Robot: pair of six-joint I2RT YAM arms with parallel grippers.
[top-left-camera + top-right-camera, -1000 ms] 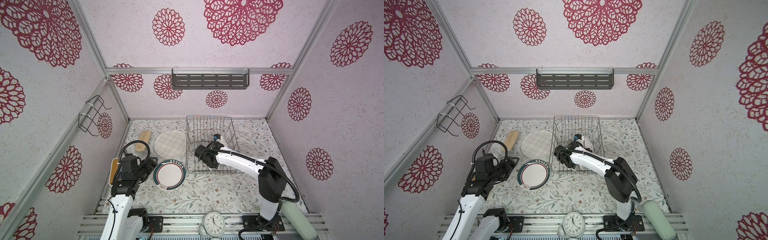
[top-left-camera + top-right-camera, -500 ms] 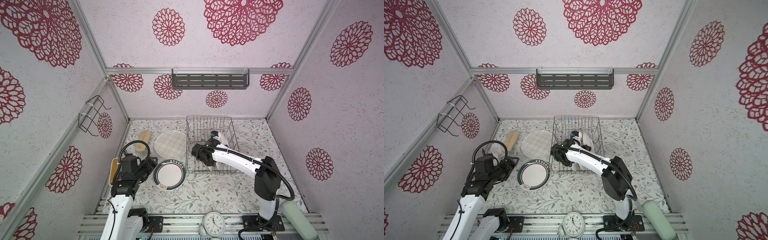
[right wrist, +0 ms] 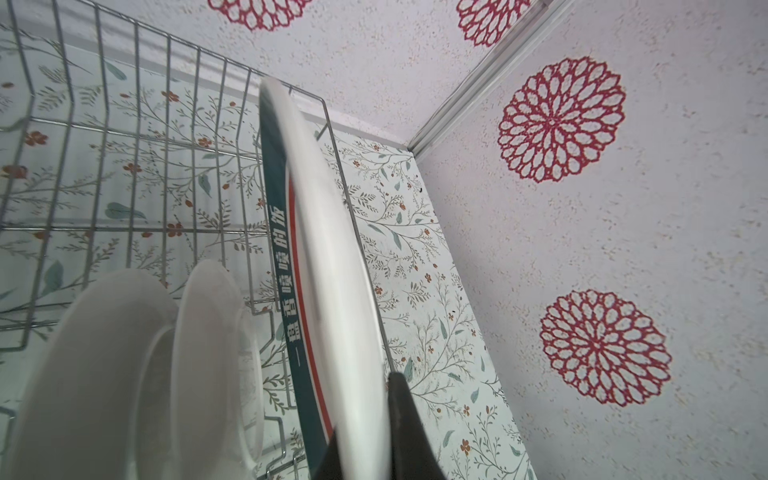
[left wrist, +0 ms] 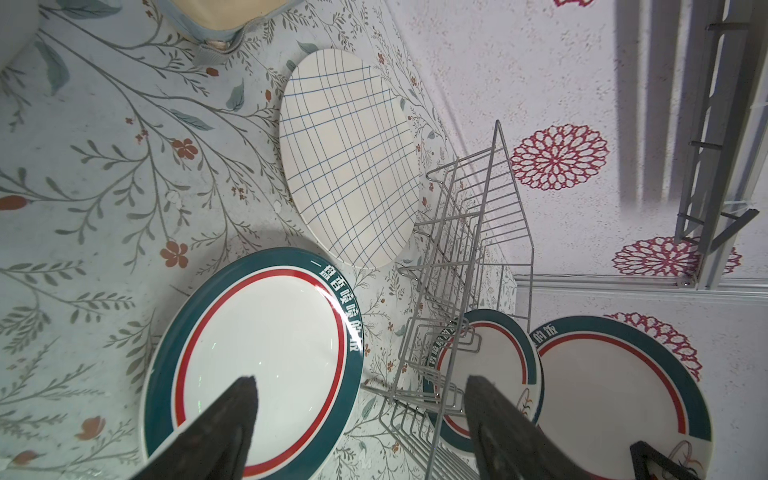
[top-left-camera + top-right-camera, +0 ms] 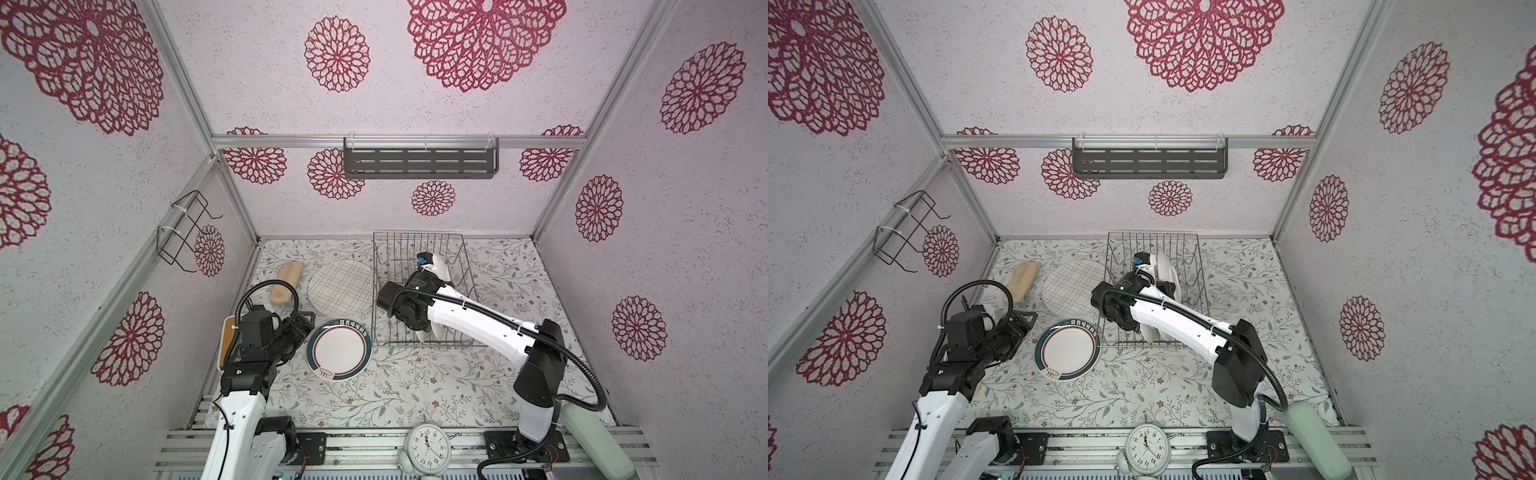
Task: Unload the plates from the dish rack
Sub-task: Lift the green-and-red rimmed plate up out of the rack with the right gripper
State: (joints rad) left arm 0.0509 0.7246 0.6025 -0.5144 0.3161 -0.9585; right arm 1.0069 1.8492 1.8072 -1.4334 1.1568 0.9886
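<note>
Teal-rimmed plate (image 3: pixel 324 232), upright on edge above the dish rack (image 5: pixel 386 257), edge running away from the robot, pinched at its rim by the right claw (image 3: pixel 370 432), left claw (image 4: pixel 361 386) spread over the tabletop (image 5: pixel 415 386) beside a flat plate (image 5: pixel 338 349).

White characters "香喷喷的饭" on each teal-rimmed plate (image 4: pixel 257 357); numerals 1–12 on the white clock (image 5: pixel 1146 448).

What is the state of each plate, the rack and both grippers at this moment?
Grid plate: flat on table.
Teal plate: flat on table.
Held plate: on edge, over rack.
Rack plates: two, upright in rack.
Rack: holds plates.
Left gripper: open, empty.
Right gripper: shut on held plate.
</note>
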